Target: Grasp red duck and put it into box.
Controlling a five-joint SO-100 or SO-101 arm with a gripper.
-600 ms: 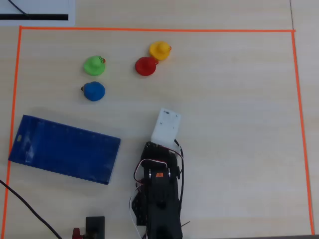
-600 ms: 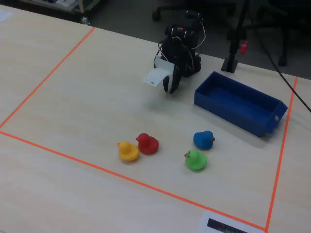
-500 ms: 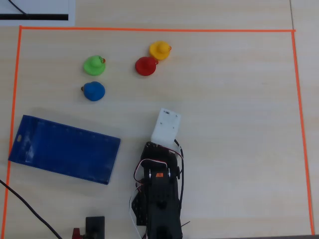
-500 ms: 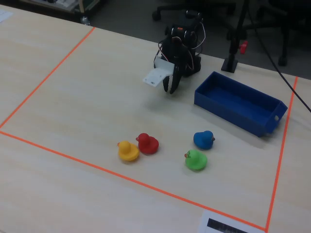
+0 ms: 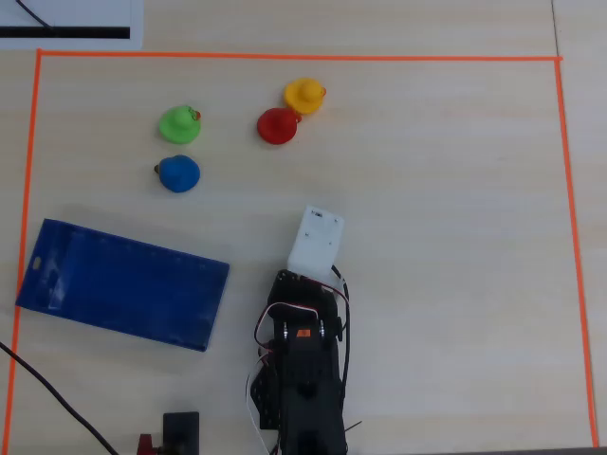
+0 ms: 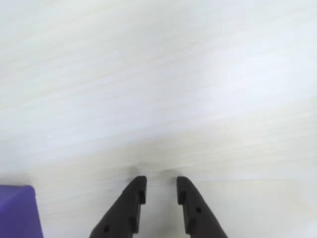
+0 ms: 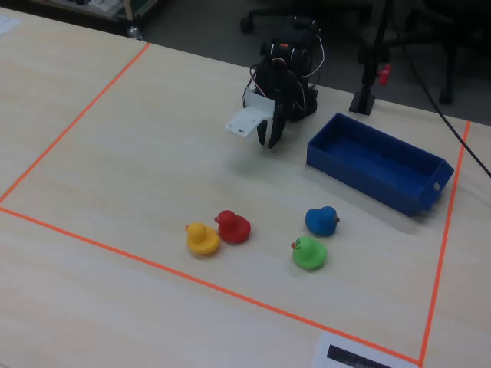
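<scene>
Overhead, wrist and fixed views of a pale wooden bench [image 5: 436, 209] whose work area is framed by orange tape [image 5: 285, 58]. The arm [image 5: 305, 370] is folded low at the bottom centre of the overhead view, with a white camera housing [image 5: 317, 239] at its forward end. In the wrist view the pincer [image 6: 159, 191] enters from the lower edge; its two dark fingers [image 6: 132, 198] stand slightly apart with a narrow gap between the tips, nothing held between them, just above bare bench surface. In the fixed view the pincer [image 7: 272, 138] points down toward the bench just beside the near end of the box. The red duck [image 5: 277, 125] sits in the upper middle of the overhead view, well apart from the pincer, and touches or nearly touches the yellow duck [image 5: 304, 95] lying up and to its right. In the fixed view the red duck [image 7: 232, 227] appears just to the right of the yellow duck [image 7: 202, 238]. The green duck [image 5: 179, 124] and the blue duck [image 5: 178, 173] stand close together farther left in the overhead view, apart from the red one. The blue box [image 5: 123, 282], a long open rectangular tray, lies at an angle left of the arm in the overhead view and holds nothing visible; one corner of it [image 6: 17, 210] shows at the lower left of the wrist view. A white sheet with a black bar [image 5: 66, 28] lies outside the tape at the upper left of the overhead view.
</scene>
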